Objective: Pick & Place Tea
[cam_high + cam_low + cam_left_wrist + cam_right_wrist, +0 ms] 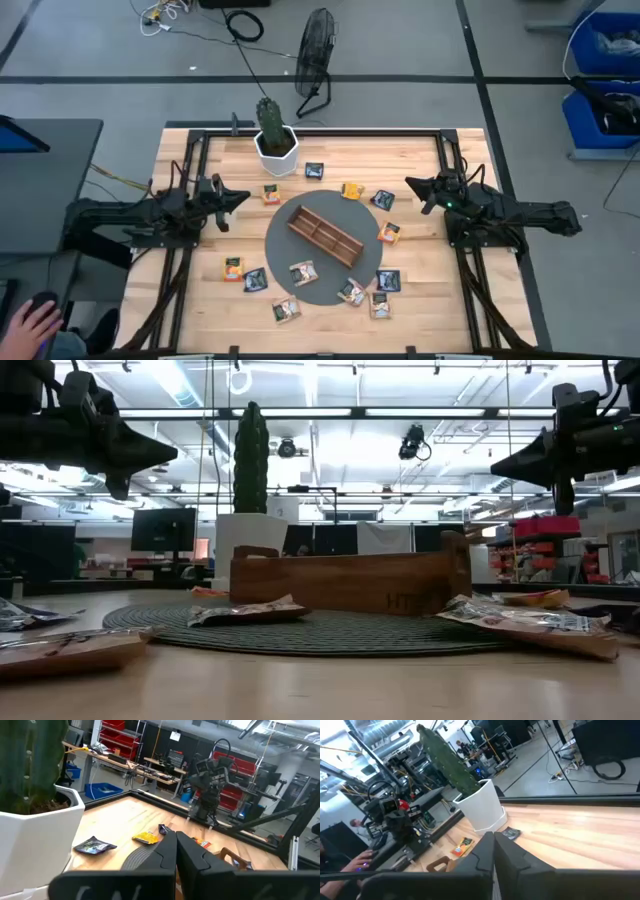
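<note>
1. Nothing looks done yet: the wooden tray (326, 235) on the round grey mat (285, 262) shows empty compartments from above, and every tea packet lies outside it, either on the mat's edge or on the bare table (200, 290).
2. The left gripper (237, 198) hangs above the table, its fingers pressed together and holding nothing. The nearest packet to it is the orange one (271, 193) just ahead of its tip; another orange packet (233, 268) and a dark one (256, 280) lie below and to its side, farther off.
3. The right gripper (412, 186) hangs the same way, fingers clenched on nothing. A dark packet (382, 200) sits just ahead of its tip, an orange one (350, 190) a little beyond that, and another orange one (389, 233) off to its side near the tray.
4. All the sorting appears to be left: about a dozen packets need picking up and dropping into the tray, including the pale ones (303, 272) along the mat's near edge.
5. The table is pale wood inside a black frame, with a cactus (272, 130) in a white pot between the two grippers at the far edge.
6. Beyond it is a workshop floor with a fan (316, 55), cables, and blue bins (608, 45); a person's hand (35, 322) shows at the corner behind the left arm.
</note>
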{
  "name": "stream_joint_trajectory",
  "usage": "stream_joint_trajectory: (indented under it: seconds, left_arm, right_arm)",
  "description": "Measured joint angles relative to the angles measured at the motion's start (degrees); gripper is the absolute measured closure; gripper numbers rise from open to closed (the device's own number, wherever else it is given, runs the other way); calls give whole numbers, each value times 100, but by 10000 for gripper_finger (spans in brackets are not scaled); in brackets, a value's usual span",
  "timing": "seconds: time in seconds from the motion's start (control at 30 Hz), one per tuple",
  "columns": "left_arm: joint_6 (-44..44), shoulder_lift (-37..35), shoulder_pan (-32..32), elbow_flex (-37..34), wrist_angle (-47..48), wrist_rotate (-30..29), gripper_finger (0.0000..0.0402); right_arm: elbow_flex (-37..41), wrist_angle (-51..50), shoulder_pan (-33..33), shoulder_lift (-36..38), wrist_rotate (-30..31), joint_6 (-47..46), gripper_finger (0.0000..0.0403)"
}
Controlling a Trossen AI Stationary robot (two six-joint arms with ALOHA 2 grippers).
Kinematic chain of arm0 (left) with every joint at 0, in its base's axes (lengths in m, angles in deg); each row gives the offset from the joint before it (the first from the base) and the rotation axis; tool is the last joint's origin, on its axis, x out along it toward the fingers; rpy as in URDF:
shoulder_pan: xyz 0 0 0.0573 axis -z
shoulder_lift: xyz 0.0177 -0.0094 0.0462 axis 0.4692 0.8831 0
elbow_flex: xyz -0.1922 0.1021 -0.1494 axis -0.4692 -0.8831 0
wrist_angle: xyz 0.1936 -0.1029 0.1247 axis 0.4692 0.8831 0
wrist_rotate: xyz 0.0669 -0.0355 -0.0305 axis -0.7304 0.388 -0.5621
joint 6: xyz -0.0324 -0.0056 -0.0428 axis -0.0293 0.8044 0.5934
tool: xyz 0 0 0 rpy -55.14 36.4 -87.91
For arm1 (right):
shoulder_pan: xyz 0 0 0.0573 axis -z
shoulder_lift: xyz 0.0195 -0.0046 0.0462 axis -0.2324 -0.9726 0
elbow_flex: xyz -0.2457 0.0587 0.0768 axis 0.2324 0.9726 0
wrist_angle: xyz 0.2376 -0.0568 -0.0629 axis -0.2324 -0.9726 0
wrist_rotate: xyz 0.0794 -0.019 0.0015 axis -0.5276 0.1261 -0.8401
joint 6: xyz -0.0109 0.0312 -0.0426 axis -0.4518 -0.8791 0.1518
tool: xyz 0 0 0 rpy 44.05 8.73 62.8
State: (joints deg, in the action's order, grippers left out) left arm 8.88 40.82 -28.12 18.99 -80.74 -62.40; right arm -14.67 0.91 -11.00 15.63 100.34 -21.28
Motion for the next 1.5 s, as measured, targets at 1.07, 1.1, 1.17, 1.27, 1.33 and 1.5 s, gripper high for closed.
stream_joint_trajectory:
  seconds: [1.07, 1.1, 1.17, 1.27, 1.33, 1.5]
  left_arm:
    - [-647, 511, -7, 1326, 315, -460, 399]
    - [-707, 656, -7, 1557, 468, -563, 399]
    - [-740, 972, -7, 2036, 707, -723, 399]
    - [-756, 1513, -7, 2664, 1064, -748, 399]
    - [-821, 1877, -6, 3042, 1196, -762, 399]
    - [-1190, 2583, -7, 3677, 1379, -833, 399]
  right_arm:
    - [-1128, 623, -2, -379, -54, 1296, 393]
    - [-1311, 604, -2, -514, -83, 1417, 393]
    - [-1697, 573, 0, -848, -315, 1586, 393]
    - [-2345, 414, 0, -1496, -790, 1763, 393]
    - [-2808, 184, -1, -1976, -1061, 1757, 393]
    - [-3815, -616, 21, -2998, -1115, 1400, 393]
